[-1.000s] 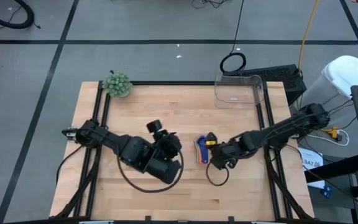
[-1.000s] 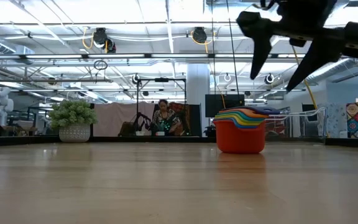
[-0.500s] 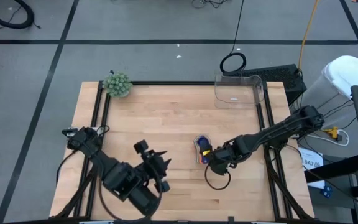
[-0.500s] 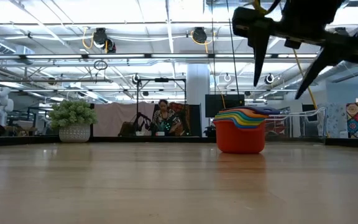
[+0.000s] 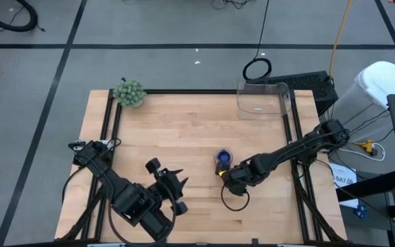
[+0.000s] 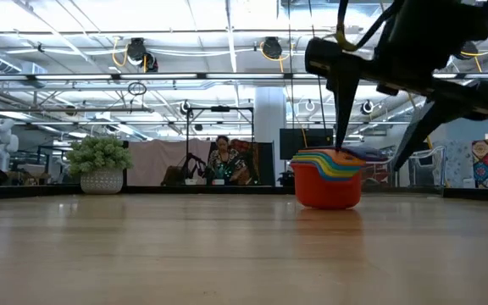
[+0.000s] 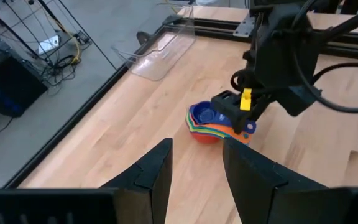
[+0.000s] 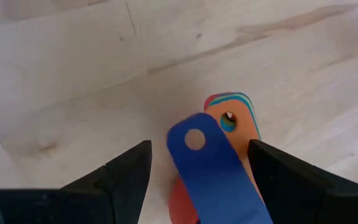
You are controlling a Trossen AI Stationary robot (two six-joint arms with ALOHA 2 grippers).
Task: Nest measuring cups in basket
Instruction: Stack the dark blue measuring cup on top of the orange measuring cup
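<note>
The measuring cups (image 5: 221, 159) stand nested in one stack on the table's middle, red outermost (image 6: 327, 191) and dark blue on top. Their flat handles (image 8: 213, 165) fan toward the near side. My right gripper (image 8: 199, 149) is open and low over those handles, with one finger on each side and a gap showing only on the left. My left gripper (image 5: 173, 185) is open, back near the table's near-left part, and looks at the stack (image 7: 213, 124) from a distance. The clear basket (image 5: 262, 101) sits at the far right edge.
A fuzzy green ball plant (image 5: 129, 92) sits at the table's far left corner. Bare wood lies between the stack and the basket (image 7: 160, 46). A black frame rail (image 5: 293, 127) runs along the table's sides. A person (image 6: 224, 161) sits in the room behind.
My left arm has drawn back from beside the stack toward the table's near-left. My right gripper has moved slightly left and dropped, so its open fingers now reach down to the level of the stack's top, over the handles. The stack has stayed in place.
</note>
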